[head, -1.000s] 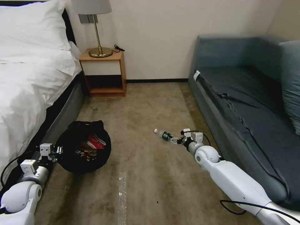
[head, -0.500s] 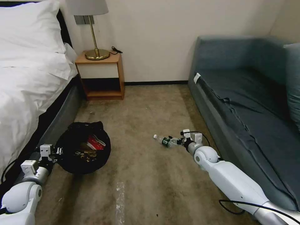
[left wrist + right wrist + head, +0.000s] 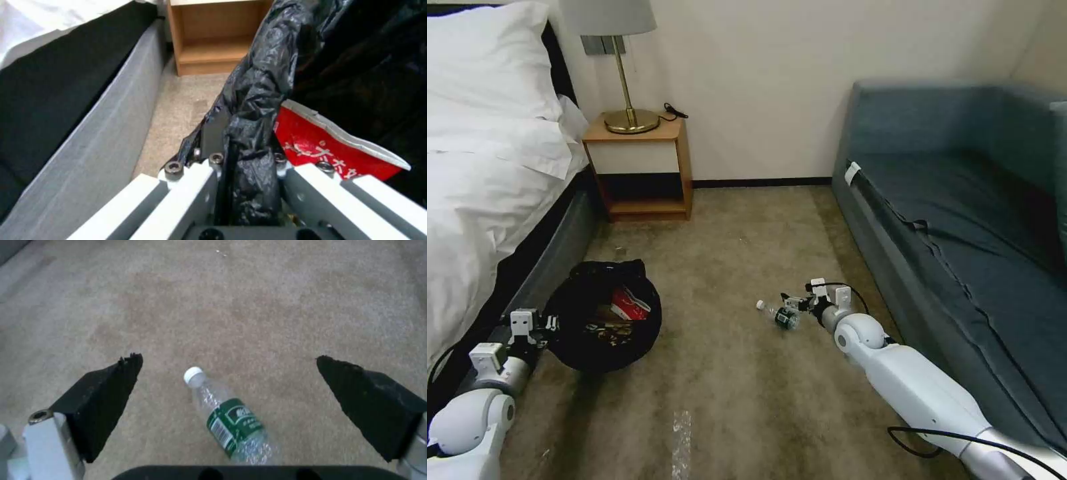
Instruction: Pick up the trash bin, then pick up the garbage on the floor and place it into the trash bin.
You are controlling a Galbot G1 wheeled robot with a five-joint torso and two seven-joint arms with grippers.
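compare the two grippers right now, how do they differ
The left gripper is shut on the trash bin's bag-covered rim; the right gripper is open with the bottle lying loose below its fingers. The left is beside the bed, the right near the sofa. Both are low over the carpet.

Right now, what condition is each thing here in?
trash bin: upright, open-topped, rim clamped by the left end effector
red snack packet: inside the bin
bottle: capped, lying on the carpet
right end effector: open, above the bottle, not gripping
lamp: upright on the nightstand
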